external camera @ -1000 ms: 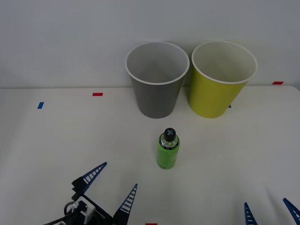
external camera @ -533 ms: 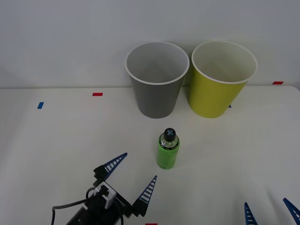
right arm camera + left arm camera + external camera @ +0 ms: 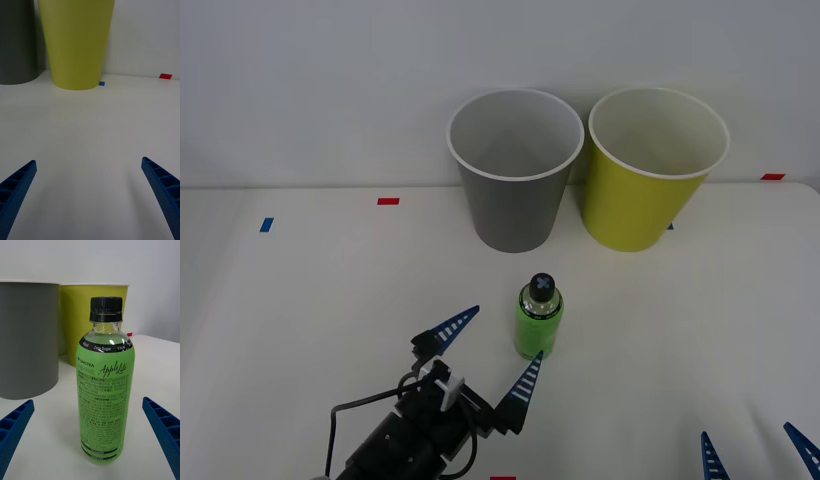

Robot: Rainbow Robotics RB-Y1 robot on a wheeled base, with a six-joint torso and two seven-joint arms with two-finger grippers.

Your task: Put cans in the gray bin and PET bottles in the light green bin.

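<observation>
One PET bottle (image 3: 539, 319) stands upright just ahead of the wide-spread left hand (image 3: 490, 352), untouched.

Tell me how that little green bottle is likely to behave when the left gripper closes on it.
The PET bottle stands upright, tall and narrow, so a nudge from one finger of the open left gripper could tip it, and being round it would probably roll. Its smooth label may be slightly slippery. The thin plastic wall will likely flex under a hard squeeze.
</observation>
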